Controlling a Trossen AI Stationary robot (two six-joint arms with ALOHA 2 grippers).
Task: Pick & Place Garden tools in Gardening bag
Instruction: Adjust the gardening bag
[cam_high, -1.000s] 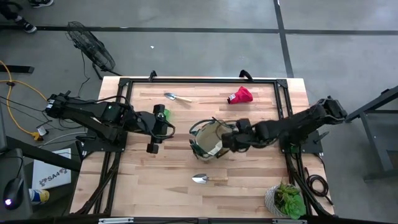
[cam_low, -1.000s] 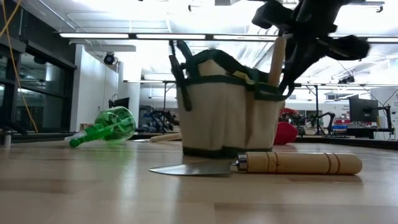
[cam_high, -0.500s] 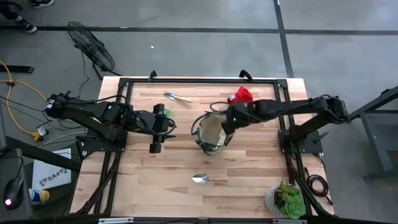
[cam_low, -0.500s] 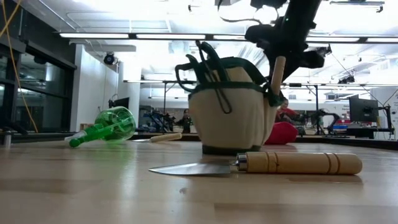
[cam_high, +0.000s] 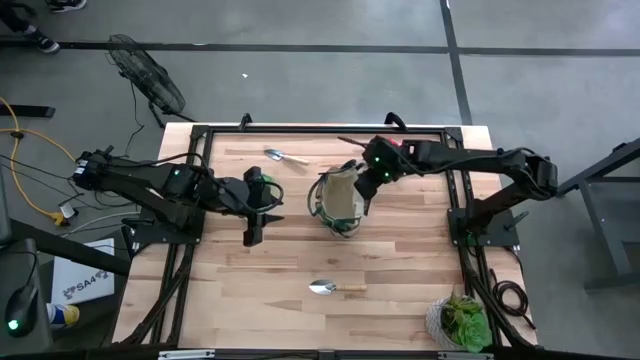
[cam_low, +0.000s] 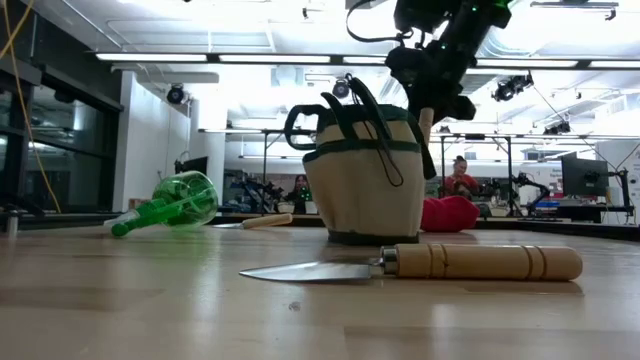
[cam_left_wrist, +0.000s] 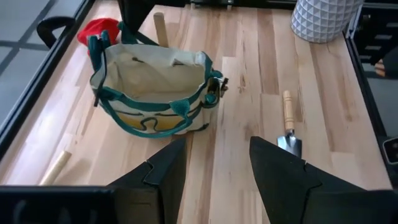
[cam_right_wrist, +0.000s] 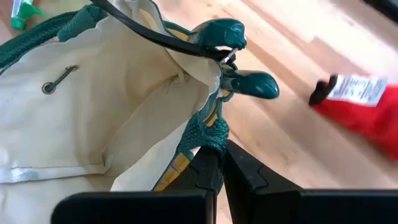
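Note:
The khaki gardening bag (cam_high: 340, 202) with dark green trim stands on its base at mid-table; it also shows in the low view (cam_low: 365, 185) and the left wrist view (cam_left_wrist: 152, 90). My right gripper (cam_high: 363, 186) is shut on its rim. Green tool handles (cam_right_wrist: 239, 56) and a wooden handle (cam_low: 427, 125) stick up at the bag's side. One trowel (cam_high: 335, 287) lies flat toward the near edge, another (cam_high: 285, 156) at the far left. A red piece (cam_low: 450, 213) lies behind the bag. A green bottle (cam_low: 170, 205) lies by my left gripper (cam_high: 270, 208), which is open left of the bag. My right gripper pinches the bag's green-trimmed rim (cam_right_wrist: 208, 134) between its two fingers, on the side toward the table's right. The fingers slant down from the far right. The bag stays upright with its base on the table, and the rim is pulled up where the fingers grip it.
A potted plant (cam_high: 462, 320) stands at the near right corner; its pale pot also shows in the left wrist view (cam_left_wrist: 323, 18). A black frame (cam_high: 320, 128) runs along the table's far and side edges. People and equipment show in the room beyond.
My right gripper has gone toward the table's far edge, shut on the bag's rim. The bag has slid along the table with it toward the far edge and turned about, staying upright. The left arm has barely shifted.

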